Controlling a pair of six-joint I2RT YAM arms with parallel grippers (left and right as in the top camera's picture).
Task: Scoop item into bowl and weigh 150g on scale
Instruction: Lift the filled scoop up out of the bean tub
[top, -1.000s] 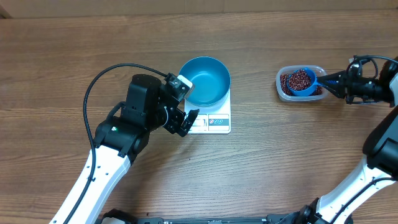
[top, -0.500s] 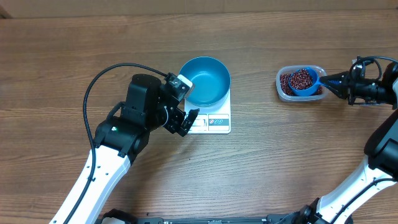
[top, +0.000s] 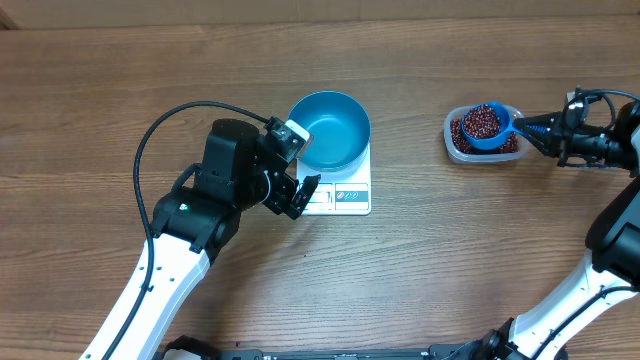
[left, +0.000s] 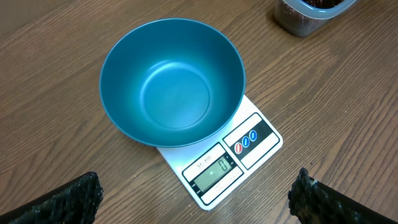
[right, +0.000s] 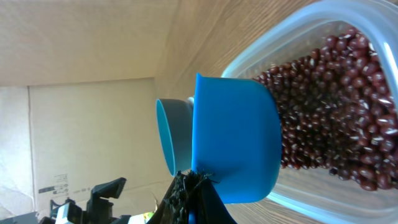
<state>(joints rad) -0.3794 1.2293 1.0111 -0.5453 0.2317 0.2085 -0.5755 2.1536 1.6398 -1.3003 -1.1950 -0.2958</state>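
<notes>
Beans (top: 482, 121) in scoop (top: 503, 133) over tub (top: 448, 137)

light: bright, even, from overhead
shadows: soft, short, under the bowl (left: 171, 81) on the scale (left: 249, 146)
glare: mild sheen inside bowl
focus: 3 views sharp; right wrist background soft

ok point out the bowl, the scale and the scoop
bowl (top: 330, 130): overhead view, middle of its empty inside
scale (left: 230, 155): left wrist view, white panel between display and buttons
scoop (right: 236, 143): right wrist view, outer wall of its cup
</notes>
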